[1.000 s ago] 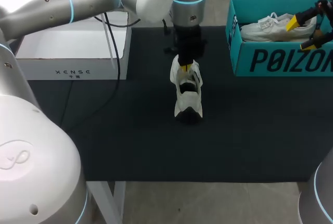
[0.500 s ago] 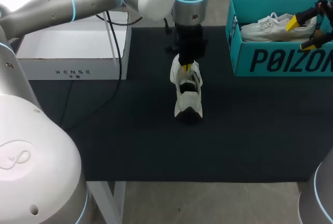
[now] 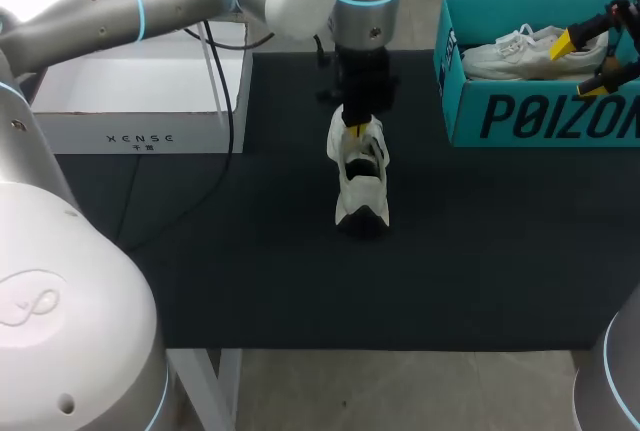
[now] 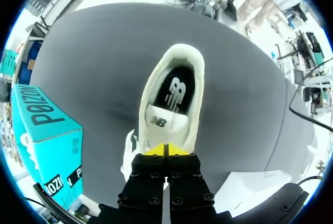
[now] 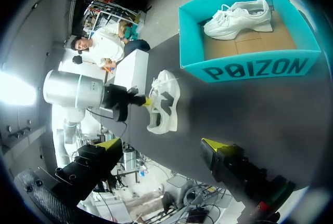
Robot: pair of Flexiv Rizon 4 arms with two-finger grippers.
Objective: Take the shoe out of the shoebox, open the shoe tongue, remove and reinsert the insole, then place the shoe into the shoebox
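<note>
White sneaker [image 3: 360, 186] on its sole, middle of black mat [image 3: 480, 251], heel nearest. Left gripper [image 3: 358, 129] at its far end, fingers pinched together on tongue [image 4: 165, 125]. Far-right corner: teal shoebox [image 3: 540, 116], second sneaker [image 3: 530, 54] inside; right gripper [image 3: 577, 66] above, fingers wide apart. Far-left: white box [image 3: 140, 101].

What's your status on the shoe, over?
Left gripper shut on tongue; shoe on its sole on mat. Right gripper open near shoebox, second shoe inside. Nothing in the way.

Black-topped table [image 3: 480, 251] on a pale, perhaps metal, leg [image 3: 203, 388].
</note>
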